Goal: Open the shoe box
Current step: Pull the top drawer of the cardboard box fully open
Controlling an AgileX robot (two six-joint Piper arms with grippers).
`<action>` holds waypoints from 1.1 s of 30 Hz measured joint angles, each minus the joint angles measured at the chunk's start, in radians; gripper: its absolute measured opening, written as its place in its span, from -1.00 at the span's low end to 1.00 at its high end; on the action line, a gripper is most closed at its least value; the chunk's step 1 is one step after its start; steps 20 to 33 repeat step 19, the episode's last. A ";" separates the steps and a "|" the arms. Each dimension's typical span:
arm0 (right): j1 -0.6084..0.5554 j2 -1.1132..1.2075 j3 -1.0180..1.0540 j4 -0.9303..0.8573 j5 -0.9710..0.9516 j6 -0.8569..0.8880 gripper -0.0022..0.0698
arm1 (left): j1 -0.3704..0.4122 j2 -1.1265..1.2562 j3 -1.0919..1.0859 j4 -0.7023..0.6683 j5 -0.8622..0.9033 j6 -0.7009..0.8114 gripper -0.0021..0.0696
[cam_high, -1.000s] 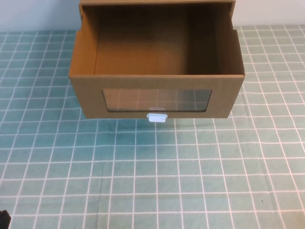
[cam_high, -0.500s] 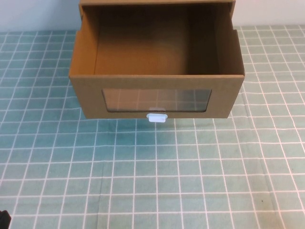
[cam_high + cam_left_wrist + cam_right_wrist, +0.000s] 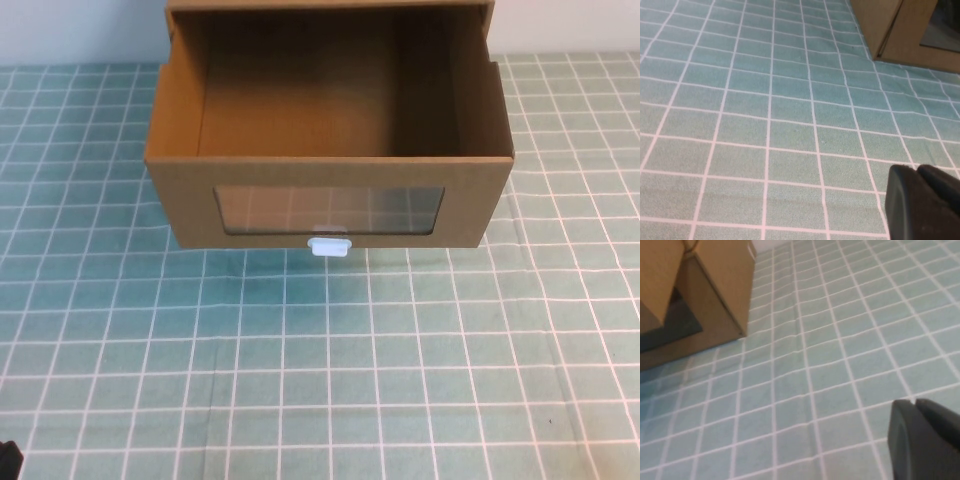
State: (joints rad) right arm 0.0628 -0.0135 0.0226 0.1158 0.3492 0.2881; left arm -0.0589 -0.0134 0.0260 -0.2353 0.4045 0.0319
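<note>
From the high view, the shoe box (image 3: 330, 130) sits at the far middle of the worktop (image 3: 100, 400), on a teal cloth (image 3: 420, 360) ruled with white squares. It is already open: its drawer (image 3: 300, 100) stands slid out toward the robot, the brown inside showing from above. The drawer's front panel carries a wide clear window (image 3: 330, 210), and a small white pull tab (image 3: 329, 246) juts out just under the window's middle. A dark sliver (image 3: 8, 460) shows at the near left corner of the worktop, but it is too little to tell what it is. Neither end effector can be made out in this view.

In the left wrist view, the left end effector (image 3: 918, 172) hangs low over bare cloth, its two black fingertips pressed together with only a thin seam between them and nothing pinched. A corner of the shoe box (image 3: 890, 25) stands well apart from it.

In the right wrist view, the right end effector (image 3: 915, 404) also sits just above the cloth with its fingertips pressed together and nothing in them. The shoe box (image 3: 715, 285) is well apart from it, and the dark window (image 3: 665, 325) shows on the front.
</note>
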 joint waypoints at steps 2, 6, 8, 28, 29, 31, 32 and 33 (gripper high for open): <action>0.000 0.000 0.000 0.102 0.004 0.000 -0.98 | 0.000 0.000 0.000 0.000 0.000 0.000 -0.95; 0.000 0.000 0.000 0.189 0.006 0.000 -0.98 | 0.000 0.000 0.000 0.000 0.000 0.000 -0.95; 0.000 0.000 0.000 0.201 0.006 0.001 -0.98 | 0.000 0.000 0.000 0.000 0.000 0.000 -0.95; 0.000 0.000 0.000 0.208 0.006 0.001 -0.98 | 0.000 0.000 0.000 0.000 0.000 0.000 -0.95; 0.000 0.000 0.000 0.208 0.006 0.001 -0.98 | 0.000 0.000 0.000 0.000 0.000 0.000 -0.95; 0.000 0.000 0.000 0.208 0.006 0.001 -0.98 | 0.000 0.000 0.000 0.000 0.000 0.000 -0.95; 0.000 0.000 0.000 0.208 0.006 0.001 -0.98 | 0.000 0.000 0.000 0.000 0.000 0.000 -0.95; 0.000 0.000 0.000 0.208 0.006 0.001 -0.98 | 0.000 0.000 0.000 0.000 0.000 0.000 -0.95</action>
